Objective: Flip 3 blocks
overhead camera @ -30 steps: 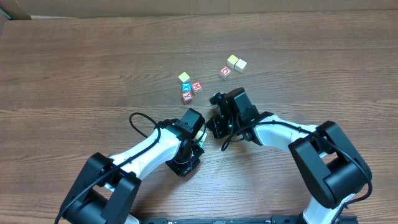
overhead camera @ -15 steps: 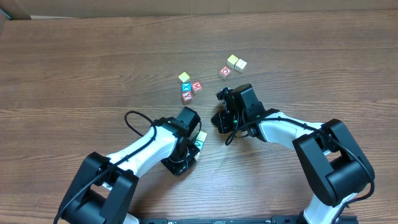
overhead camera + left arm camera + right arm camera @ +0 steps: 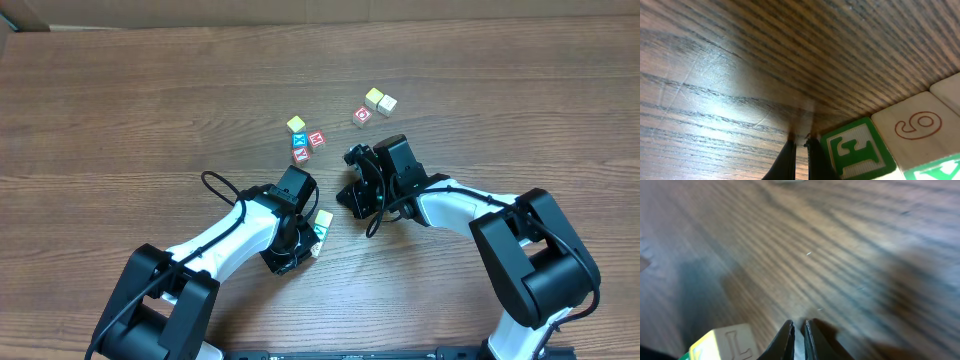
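Note:
Three small blocks lie together on the table by my left gripper [image 3: 305,240]: two cream ones [image 3: 323,217] and one with a green face [image 3: 318,234]. In the left wrist view, the green-lettered block [image 3: 857,152] sits just right of my shut left gripper [image 3: 800,145], with a cream block [image 3: 917,127] bearing a red numeral beyond it. My right gripper [image 3: 350,198] is shut with nothing in it. In its wrist view the right gripper [image 3: 799,326] hangs over bare wood, and a cream block [image 3: 730,342] with an embossed L lies to its left.
Further back a pale yellow cube [image 3: 296,124] lies by two red-lettered cubes [image 3: 316,139] and a blue-lettered cube [image 3: 300,142]. To the right are a red-ringed cube [image 3: 362,117], a pale yellow cube [image 3: 373,97] and a cream cube [image 3: 387,104].
My left arm has edged slightly to the left, uncovering the cream and green blocks beside it. The right gripper has stayed in about the same place.

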You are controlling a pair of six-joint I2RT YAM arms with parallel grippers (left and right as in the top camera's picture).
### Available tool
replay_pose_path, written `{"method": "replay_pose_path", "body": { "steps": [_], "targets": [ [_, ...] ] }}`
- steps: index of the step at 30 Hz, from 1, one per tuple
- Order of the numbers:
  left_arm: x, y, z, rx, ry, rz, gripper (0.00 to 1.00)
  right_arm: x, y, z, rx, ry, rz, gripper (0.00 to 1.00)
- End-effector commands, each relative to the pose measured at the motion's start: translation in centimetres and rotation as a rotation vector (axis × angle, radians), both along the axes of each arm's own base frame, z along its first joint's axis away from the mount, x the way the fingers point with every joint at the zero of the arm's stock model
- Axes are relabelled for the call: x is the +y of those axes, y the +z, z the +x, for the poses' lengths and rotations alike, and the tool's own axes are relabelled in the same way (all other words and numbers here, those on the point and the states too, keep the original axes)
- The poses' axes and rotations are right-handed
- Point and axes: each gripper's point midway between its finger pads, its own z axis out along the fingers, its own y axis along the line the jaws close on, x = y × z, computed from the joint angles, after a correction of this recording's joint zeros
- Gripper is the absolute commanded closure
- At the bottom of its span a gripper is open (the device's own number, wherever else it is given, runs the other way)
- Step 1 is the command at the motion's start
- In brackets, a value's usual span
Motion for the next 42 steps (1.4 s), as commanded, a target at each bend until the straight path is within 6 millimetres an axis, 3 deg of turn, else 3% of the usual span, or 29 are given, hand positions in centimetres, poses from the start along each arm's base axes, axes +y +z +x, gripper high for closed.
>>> {"method": "replay_pose_path", "body": {
  "steps": [1,16,42],
  "targets": [
    [1.0,-0.6,0.6,-0.028,-0.024,0.046,0.96,0.4,-0.7,-1.1,0.022,0.067,0.02,0.89],
    [1.0,-0.6,0.5,-0.027,-0.02,0.046,0.96,2.4,-0.4,-3.0,0.023,0.148,0.039,0.91],
    [0.6,-0.5,0.3,-0.008,-0.002,0.025,0.96,2.1,-0.7,-2.6,0.021,0.121,0.015,0.92]
  ]
}}
